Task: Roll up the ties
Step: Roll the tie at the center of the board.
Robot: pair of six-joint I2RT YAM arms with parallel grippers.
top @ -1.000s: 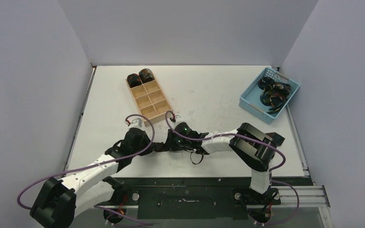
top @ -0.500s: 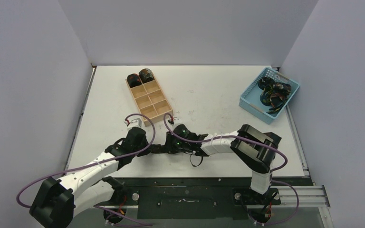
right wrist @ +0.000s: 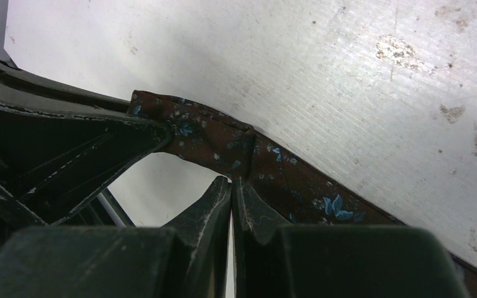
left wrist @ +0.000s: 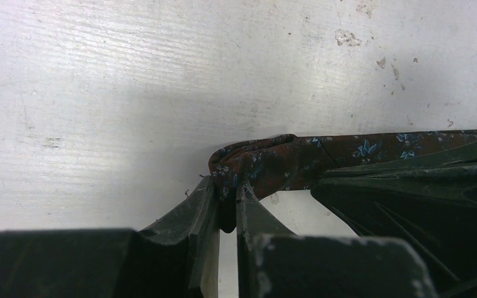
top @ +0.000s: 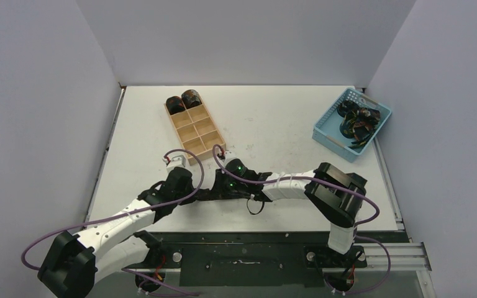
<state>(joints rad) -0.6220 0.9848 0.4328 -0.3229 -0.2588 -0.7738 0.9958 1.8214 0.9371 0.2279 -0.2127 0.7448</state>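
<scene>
A dark brown tie with small blue flowers (top: 208, 194) lies on the white table near the front edge, between my two grippers. In the left wrist view my left gripper (left wrist: 227, 189) is shut on the tie's folded end (left wrist: 286, 162). In the right wrist view my right gripper (right wrist: 231, 184) is shut on the edge of the same tie (right wrist: 298, 186), a short way along the strip. The two grippers are almost touching in the top view, the left gripper (top: 197, 194) beside the right gripper (top: 219, 191). The rest of the strip is hidden under the right arm.
A tan wooden tray (top: 204, 141) stands behind the grippers, with two rolled ties (top: 183, 101) in its far compartments. A light blue basket (top: 330, 128) at the far right holds several loose ties (top: 358, 121). The table's front edge is close below the grippers.
Both wrists have shifted slightly to the left. Both grippers stay shut on the tie.
</scene>
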